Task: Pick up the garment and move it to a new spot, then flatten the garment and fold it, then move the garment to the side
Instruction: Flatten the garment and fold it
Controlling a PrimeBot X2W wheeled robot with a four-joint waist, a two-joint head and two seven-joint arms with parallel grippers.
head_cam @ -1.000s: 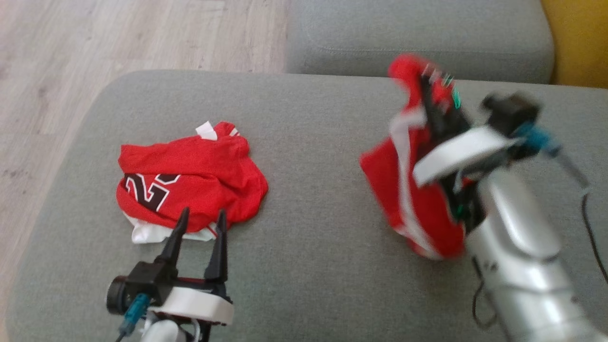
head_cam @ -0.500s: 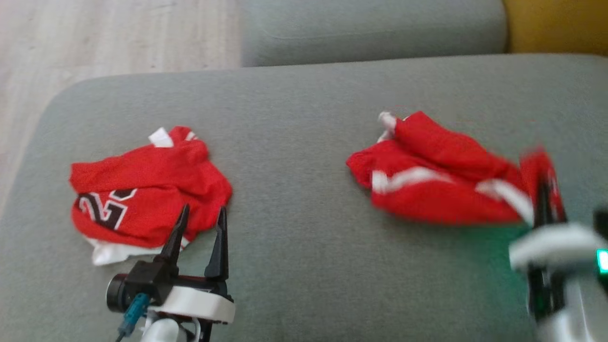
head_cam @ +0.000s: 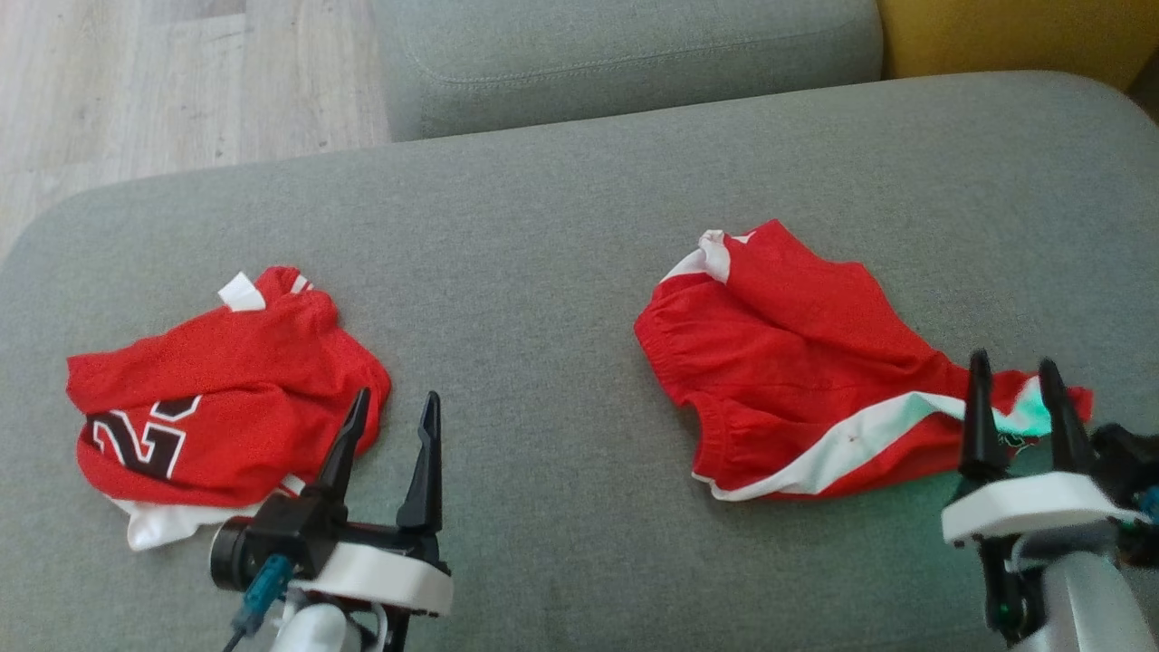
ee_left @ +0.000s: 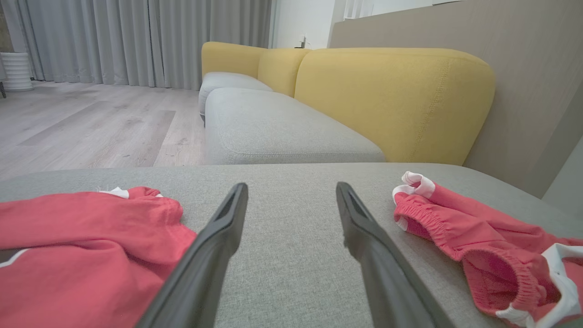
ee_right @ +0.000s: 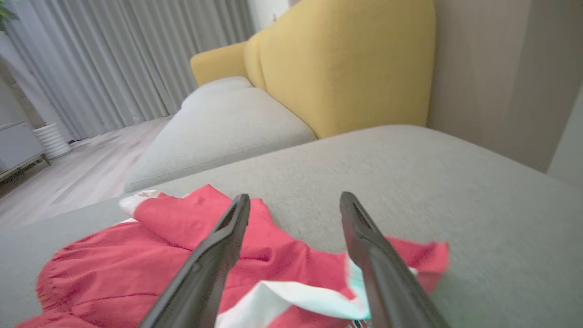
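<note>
- The left gripper (head_cam: 397, 395) sits nearest, at the near left, its fingers spread wide and holding nothing, tips just beside the near right edge of the red shirt (head_cam: 217, 398)
- The right gripper (head_cam: 1013, 359) is at the near right, jaws wide apart and gripping nothing; its tips stand over the right end of the red shorts (head_cam: 788, 362), with cloth lying loose beneath them rather than pinched; whether they touch it I cannot tell
- The shorts, which I take for the garment in hand, lie on the right half of the grey seat (head_cam: 543, 272), well apart from the shirt, waistband to the left, white stripe along the near edge
- They are bunched and creased, one corner turned up at the far side, so the move to a new spot looks done, while flattening, folding and setting aside all remain
- The shirt lies crumpled on the left half of the seat
- Farther off are a second grey cushion (head_cam: 634, 63), the wood floor (head_cam: 136, 91) at far left and a yellow backrest (head_cam: 996, 36) at far right
</note>
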